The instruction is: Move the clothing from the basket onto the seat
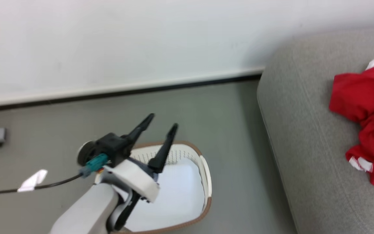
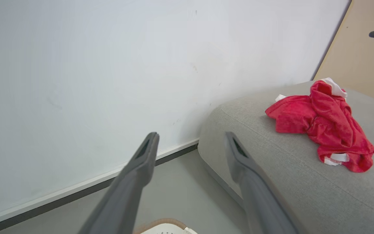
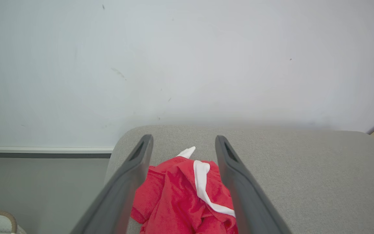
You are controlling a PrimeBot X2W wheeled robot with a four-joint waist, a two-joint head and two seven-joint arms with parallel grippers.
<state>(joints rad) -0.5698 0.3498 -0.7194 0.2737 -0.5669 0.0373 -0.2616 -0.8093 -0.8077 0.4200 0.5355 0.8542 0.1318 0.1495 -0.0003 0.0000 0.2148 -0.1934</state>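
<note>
Jaws: left gripper [image 1: 163, 121] and right gripper [image 3: 183, 138] both spread wide, holding nothing.
Clothing [image 1: 365, 97]: crumpled on the seat [image 1: 304, 130], right of frame.
Basket [image 1: 206, 169]: lower centre, white inside.
Handling: likely soft, light, floppy; pinch a raised fold.

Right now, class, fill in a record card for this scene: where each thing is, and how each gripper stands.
seat: grey, against the white wall
basket: on the floor, left of the seat, inside looks plain white
clothing: red heap with white trim, lying on the seat
left gripper: open, empty, over the basket
right gripper: open, over the clothing, not gripping it
</note>
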